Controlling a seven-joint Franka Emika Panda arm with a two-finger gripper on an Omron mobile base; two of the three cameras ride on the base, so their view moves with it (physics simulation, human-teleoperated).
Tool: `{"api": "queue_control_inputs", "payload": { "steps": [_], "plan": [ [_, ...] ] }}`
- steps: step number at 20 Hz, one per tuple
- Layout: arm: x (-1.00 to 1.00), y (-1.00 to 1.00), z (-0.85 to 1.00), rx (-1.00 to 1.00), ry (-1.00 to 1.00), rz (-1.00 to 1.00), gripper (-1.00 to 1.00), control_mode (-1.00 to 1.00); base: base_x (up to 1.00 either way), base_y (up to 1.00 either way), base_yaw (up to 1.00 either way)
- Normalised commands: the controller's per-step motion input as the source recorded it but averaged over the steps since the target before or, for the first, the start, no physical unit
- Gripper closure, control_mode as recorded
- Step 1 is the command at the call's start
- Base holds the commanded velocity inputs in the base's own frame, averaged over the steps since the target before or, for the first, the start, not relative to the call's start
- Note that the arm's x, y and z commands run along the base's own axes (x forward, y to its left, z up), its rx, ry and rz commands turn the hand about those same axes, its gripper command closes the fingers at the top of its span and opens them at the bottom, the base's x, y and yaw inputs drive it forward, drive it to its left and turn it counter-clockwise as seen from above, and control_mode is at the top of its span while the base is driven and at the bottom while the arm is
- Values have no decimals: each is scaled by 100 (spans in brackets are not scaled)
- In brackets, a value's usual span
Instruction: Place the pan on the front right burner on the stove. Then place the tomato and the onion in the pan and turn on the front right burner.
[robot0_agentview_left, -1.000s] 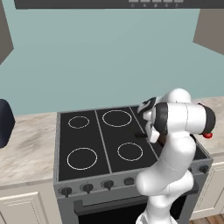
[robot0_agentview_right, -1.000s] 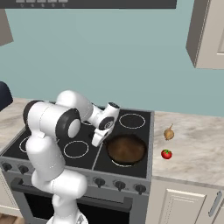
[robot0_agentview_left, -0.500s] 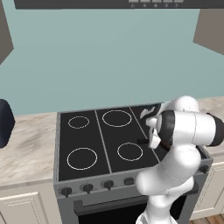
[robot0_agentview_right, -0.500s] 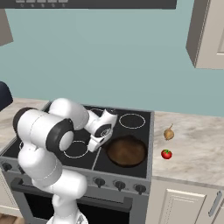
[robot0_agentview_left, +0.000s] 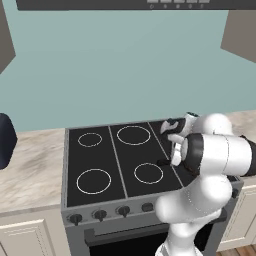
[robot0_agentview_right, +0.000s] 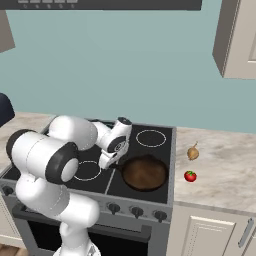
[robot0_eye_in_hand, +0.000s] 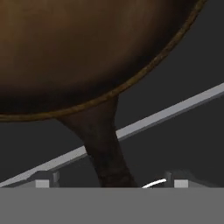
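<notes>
The round, brown-bottomed pan (robot0_agentview_right: 145, 173) sits flat on the glossy black glass stove (robot0_agentview_right: 157, 150), near right. The gripper (robot0_eye_in_hand: 111, 183) has its fingers spread apart, straddling the thin dark handle without clamping it. On the marbled counter (robot0_agentview_right: 225, 170) to the right lie the tan onion (robot0_agentview_right: 193, 152) and glossy red tomato (robot0_agentview_right: 190, 176).

I can read no text, brand or number anywhere. The stove (robot0_agentview_left: 120, 160) in front of me carries plain white rings (no lettering), and its knobs (robot0_agentview_right: 136, 212) show no legible marks.
</notes>
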Motion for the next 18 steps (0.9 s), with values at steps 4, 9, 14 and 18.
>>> {"api": "queue_control_inputs", "payload": {
  "steps": [4,9,14,18],
  "plan": [
    [-12,0,79,-13,0,-2,-100,-100,0,0,0],
    [-8,-8,60,-13,0,1,-100,-100,0,0,0],
    [1,-58,23,-8,0,27,-100,-100,0,0,0],
    [6,-79,14,-2,0,38,-100,-100,0,0,0]
  ]
}}
